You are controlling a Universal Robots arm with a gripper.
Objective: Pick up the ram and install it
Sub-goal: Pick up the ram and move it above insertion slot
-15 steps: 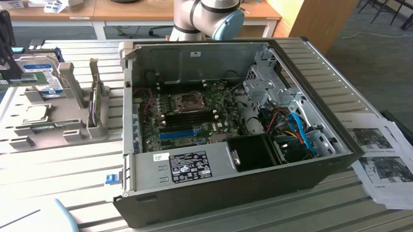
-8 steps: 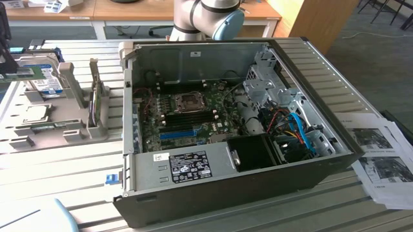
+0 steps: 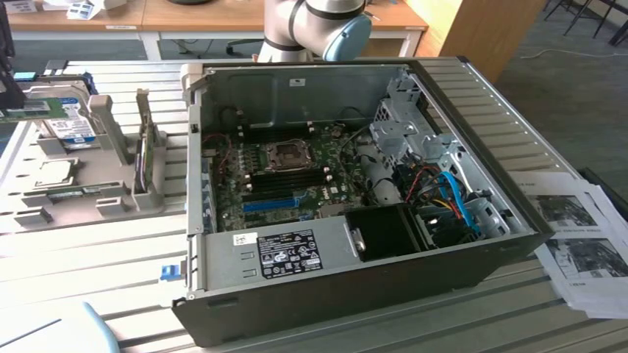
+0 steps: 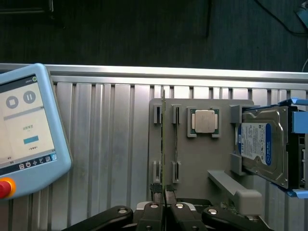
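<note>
One thin green ram (image 4: 163, 139) is clamped edge-on between the closed fingers of the tool (image 4: 164, 190), over the grey holder tray (image 4: 202, 159) on the bench (image 4: 106, 144), near a processor chip (image 4: 204, 120) and a hard drive (image 4: 262, 144). Well apart lies the open computer case (image 3: 294, 88), its motherboard (image 3: 231, 184) exposed

On the worktop (image 3: 98, 250), your tray (image 3: 25, 187) sits at the exterior view's left of the computer case (image 3: 334, 294); the fingers (image 4: 156, 195) flank the ram (image 4: 163, 139).

Case (image 3: 294, 95) open over mobo (image 3: 231, 195); drive cage (image 3: 407, 121) + cables (image 3: 451, 200) crowd exterior view's right. HDD (image 4: 264, 144) near ram (image 4: 163, 139).
</note>
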